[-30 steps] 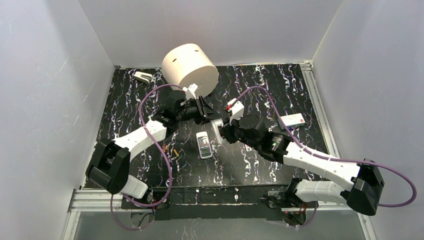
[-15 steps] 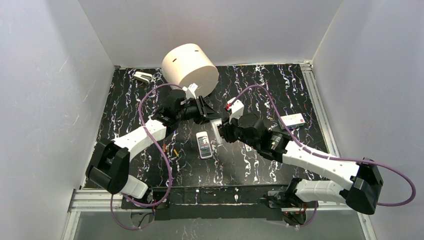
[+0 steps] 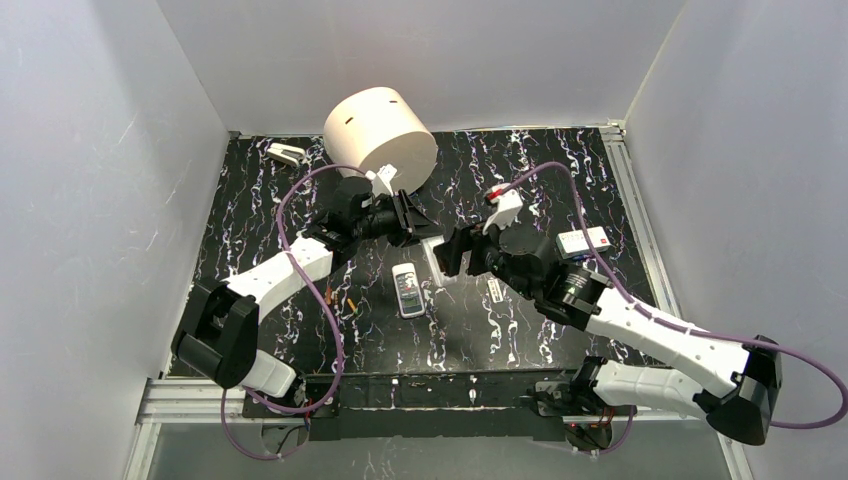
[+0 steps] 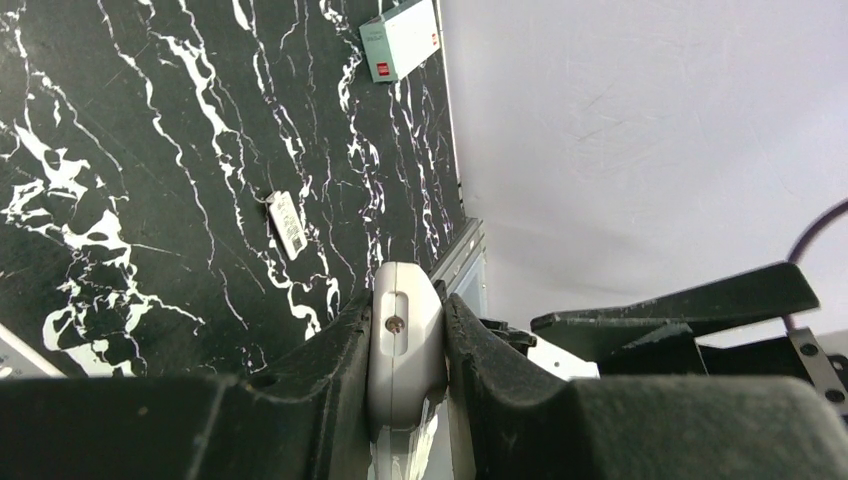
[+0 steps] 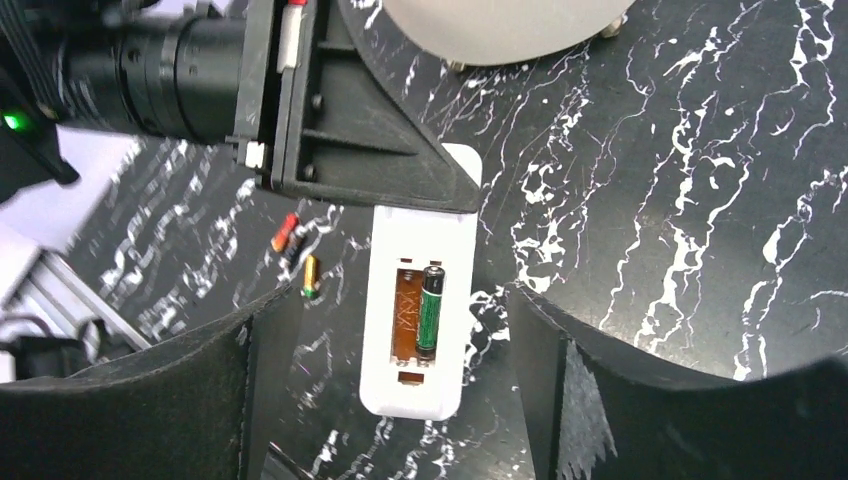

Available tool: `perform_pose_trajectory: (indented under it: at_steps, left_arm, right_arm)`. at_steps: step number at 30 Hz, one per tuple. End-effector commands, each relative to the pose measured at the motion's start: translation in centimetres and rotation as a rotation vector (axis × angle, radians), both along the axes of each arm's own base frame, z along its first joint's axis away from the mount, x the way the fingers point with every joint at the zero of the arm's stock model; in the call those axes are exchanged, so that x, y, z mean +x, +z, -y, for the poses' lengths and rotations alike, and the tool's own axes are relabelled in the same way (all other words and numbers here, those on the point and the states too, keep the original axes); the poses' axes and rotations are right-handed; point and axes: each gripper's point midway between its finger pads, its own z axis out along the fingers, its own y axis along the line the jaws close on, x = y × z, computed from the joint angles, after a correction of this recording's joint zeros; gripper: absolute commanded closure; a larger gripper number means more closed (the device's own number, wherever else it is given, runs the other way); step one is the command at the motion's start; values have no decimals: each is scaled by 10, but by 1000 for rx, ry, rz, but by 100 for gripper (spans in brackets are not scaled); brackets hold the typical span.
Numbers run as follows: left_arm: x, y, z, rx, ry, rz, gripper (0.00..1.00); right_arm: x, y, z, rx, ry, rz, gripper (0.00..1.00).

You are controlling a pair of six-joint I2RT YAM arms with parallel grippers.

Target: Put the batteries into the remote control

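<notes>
My left gripper is shut on one end of a white remote control and holds it above the table. The remote's back is uncovered. One green battery lies in the right slot and the slot beside it is bare. My right gripper is open, with its fingers wide on either side of the remote and touching nothing. Three loose batteries lie on the table, one orange-red, one dark and one yellow-green. In the top view the held remote hangs between both grippers.
A second remote with buttons lies face up under the held one. A small white cover piece lies to its right. A white-and-red box sits further right. A big cream cylinder and a stapler-like object stand at the back.
My right gripper has opened wide and its wrist has drawn back to the right, away from the held remote. The left arm and remote have stayed put.
</notes>
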Motion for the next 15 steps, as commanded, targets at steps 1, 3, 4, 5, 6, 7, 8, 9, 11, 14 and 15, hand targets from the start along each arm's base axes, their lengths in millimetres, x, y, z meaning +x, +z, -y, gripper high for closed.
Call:
perform_pose_trajectory:
  at_steps: [1, 3, 4, 5, 6, 7, 8, 9, 11, 14, 15]
  left_arm:
    - [8, 32, 0, -34, -1, 85, 100]
    - [11, 36, -1, -40, 13, 85, 100]
    - [13, 37, -2, -43, 20, 84, 100]
    - [13, 40, -2, -47, 27, 83, 100]
    - [14, 42, -3, -52, 34, 83, 100]
    - [15, 44, -4, -56, 42, 82, 100]
    - [17, 46, -5, -60, 52, 77, 100]
    - [17, 48, -6, -65, 58, 78, 100]
    - [18, 52, -8, -74, 74, 71, 100]
    - [23, 60, -12, -91, 105, 68, 100]
    - [24, 64, -13, -98, 111, 72, 100]
  right_arm:
    - [9, 44, 9, 270, -159, -64, 13]
    - [12, 42, 18, 361, -258, -134, 9]
    - [13, 39, 24, 413, -317, -181, 7]
    - [13, 35, 29, 462, -364, -227, 5]
    - [14, 31, 34, 521, -411, -273, 4]
    - [13, 32, 36, 602, -439, -318, 4]
    - [12, 34, 36, 686, -454, -357, 4]
    - [11, 38, 35, 764, -450, -382, 4]
    - [10, 41, 34, 854, -449, -425, 1]
    - [9, 32, 39, 858, -528, -513, 1]
    - [8, 28, 41, 848, -555, -537, 1]
